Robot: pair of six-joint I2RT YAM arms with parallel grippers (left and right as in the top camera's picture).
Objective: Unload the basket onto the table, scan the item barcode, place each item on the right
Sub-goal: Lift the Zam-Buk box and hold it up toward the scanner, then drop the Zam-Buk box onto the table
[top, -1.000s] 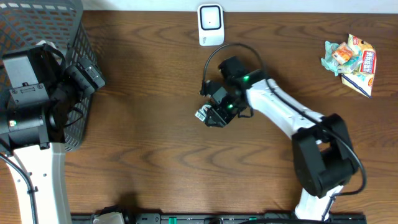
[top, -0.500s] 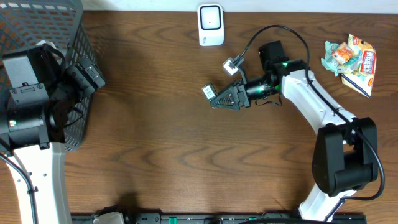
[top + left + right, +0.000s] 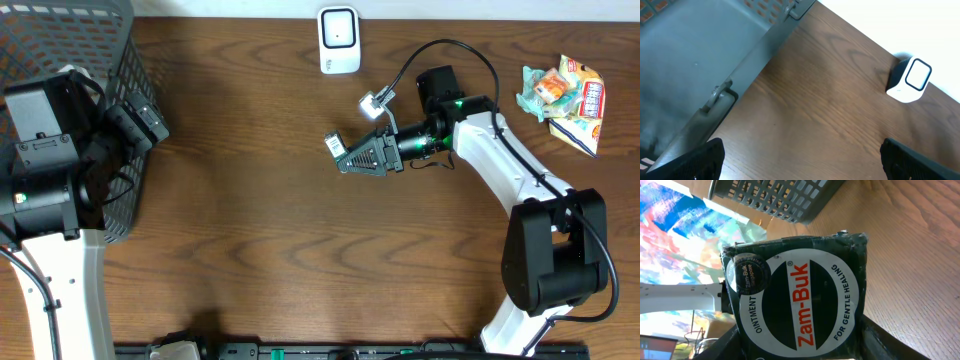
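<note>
One dark Zam-Buk packet (image 3: 800, 305), clamped flat between the right fingers (image 3: 372, 157) at centre frame in the overhead view. Below and a little right of the white scanner (image 3: 338, 40) at the top edge, well apart from it. Seemingly lifted clear of the wooden bench (image 3: 250, 250), round printed face turned to the wrist camera. On the packet's left end, seen from above, a small white label (image 3: 335, 146), probably the barcode, too small to read. At the far left, left fingers (image 3: 695, 160) spread wide and empty by the grey basket (image 3: 130, 60), with the scanner in sight at the right of that wrist view. More packets (image 3: 565, 95) heaped at upper right, untouched.

Scan judged not yet done: packet short of the scanner window. Several ways to fail from here.

- **Label off the window:** turned sideways or away on arrival, giving no read. Needs a wrist roll to face it squarely.
- **Weak hold:** a stiff little box gripped at one end only, liable to pivot or slide out during a quick swing.
- **Approach too close:** enough to nudge the light scanner over or push it off the back edge.
- **Glare or a crease across the bars:** enough to spoil the read even with good aim.
</note>
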